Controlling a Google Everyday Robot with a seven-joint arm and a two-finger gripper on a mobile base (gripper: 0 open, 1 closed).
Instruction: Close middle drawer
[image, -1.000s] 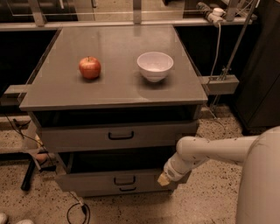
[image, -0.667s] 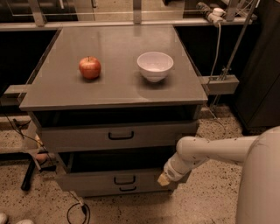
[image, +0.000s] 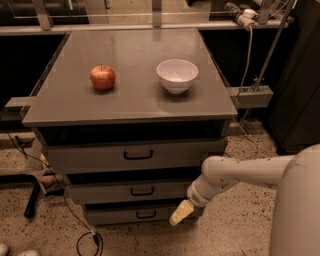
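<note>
The middle drawer (image: 115, 192) is the second of three grey fronts in the cabinet, with a small black loop handle (image: 142, 191). Its front stands a little forward of the lowest drawer (image: 125, 215) and behind the taller top drawer (image: 100, 157), which sticks out most. My gripper (image: 180, 213), a pale tip on the white arm (image: 235, 172), is low at the right end of the drawer fronts, just below the middle drawer's right corner and in front of the lowest drawer's right end.
A red apple (image: 102, 77) and a white bowl (image: 177, 75) sit on the grey cabinet top (image: 130, 102). Cables (image: 85, 240) and a dark tool (image: 32, 200) lie on the speckled floor at the left. A dark cabinet (image: 300, 75) stands at the right.
The middle drawer has slid inward, and the lowest drawer front now shows beneath it. My gripper has opened fully near the drawer's right end.
</note>
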